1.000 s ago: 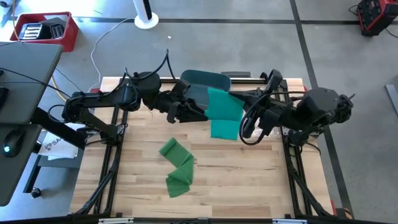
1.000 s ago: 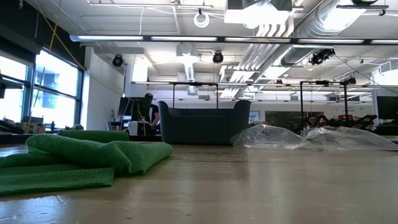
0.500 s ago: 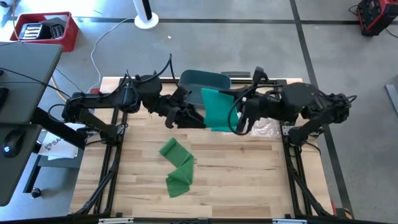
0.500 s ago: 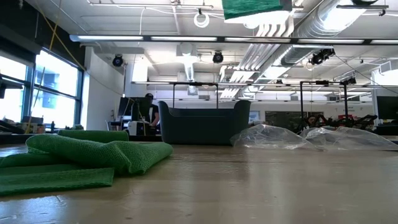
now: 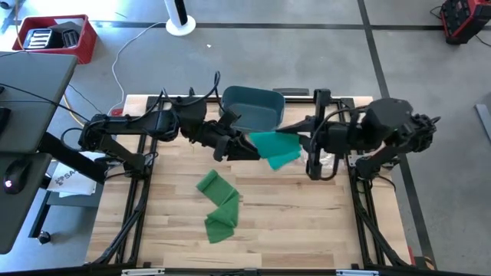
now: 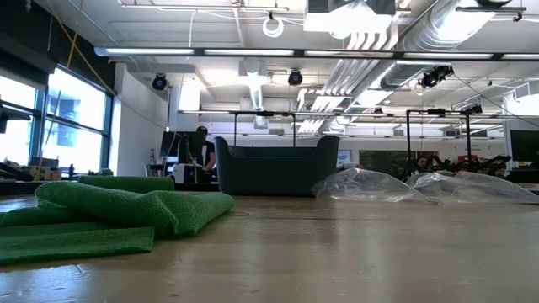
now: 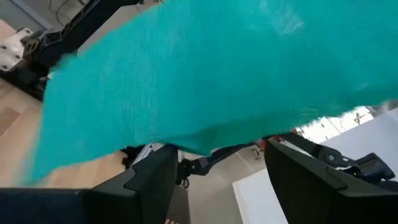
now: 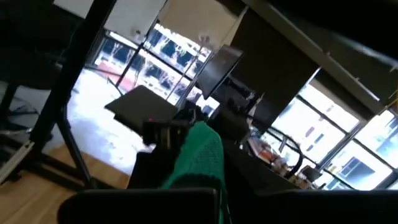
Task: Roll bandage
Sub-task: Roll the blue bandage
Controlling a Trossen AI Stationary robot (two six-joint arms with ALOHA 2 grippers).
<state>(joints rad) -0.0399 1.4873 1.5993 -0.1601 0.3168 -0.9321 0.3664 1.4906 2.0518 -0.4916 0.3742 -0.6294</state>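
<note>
Hanging in the air between the two arms, the green bandage (image 5: 275, 147) looks soft, light and floppy. It bends and droops wherever nothing holds it, so it will likely sag and twist when moved. It is thin cloth, not slippery and not easy to break. A good place to grab it would be an end or a corner, so the rest can hang flat.

The right end effector (image 5: 301, 138) is closed tight on one edge of the cloth, above the back middle of the table (image 5: 307, 222). The left end effector (image 5: 247, 147) is just beside the other edge with its fingers spread wide; the cloth fills its wrist view, and I cannot tell if it touches.

The bandage is a bright teal-green strip, folded over and wrinkled. A second green cloth (image 5: 217, 205) lies crumpled on the table, nearer the front. A dark blue-green bin (image 5: 250, 102) sits at the back.
</note>
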